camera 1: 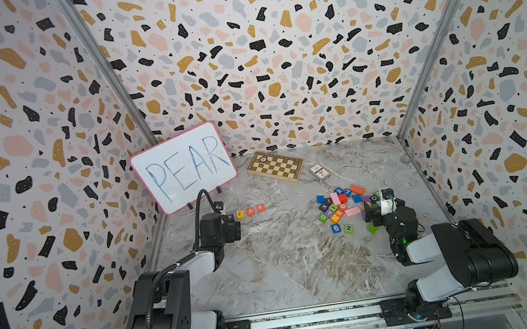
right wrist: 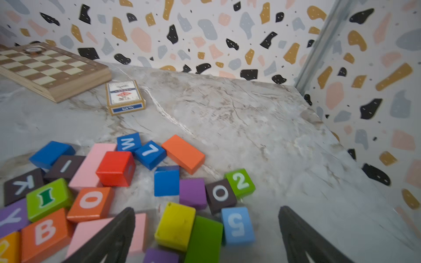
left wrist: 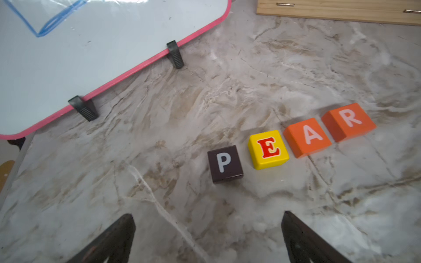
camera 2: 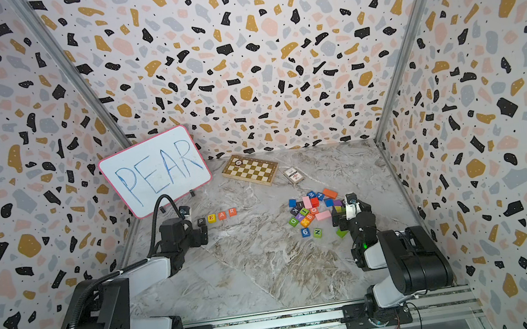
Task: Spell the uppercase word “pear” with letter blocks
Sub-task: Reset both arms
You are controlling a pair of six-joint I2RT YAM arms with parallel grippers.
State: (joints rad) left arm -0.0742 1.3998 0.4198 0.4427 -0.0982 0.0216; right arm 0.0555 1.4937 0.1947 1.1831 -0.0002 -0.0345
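Observation:
Four letter blocks lie in a row on the marble table: dark P (left wrist: 225, 162), yellow E (left wrist: 268, 149), orange A (left wrist: 307, 137) and orange-red R (left wrist: 349, 120). Both top views show the same row, reading P (camera 1: 230, 217) (camera 2: 201, 221), E (camera 1: 240, 214), A (camera 1: 250, 211), R (camera 1: 260, 208). My left gripper (left wrist: 207, 215) is open just short of the P block, with only bare table between its fingers. My right gripper (right wrist: 206, 208) is open and holds nothing. It hovers over the edge of the loose block pile (camera 1: 340, 207).
A pink-rimmed whiteboard (camera 1: 183, 167) reading PEAR stands on feet behind the row. A wooden chessboard (camera 1: 274, 166) and a card box (camera 1: 319, 172) lie at the back. A blue 6 cube (camera 1: 336, 228) and a green N cube (camera 1: 348, 228) sit in front of the pile.

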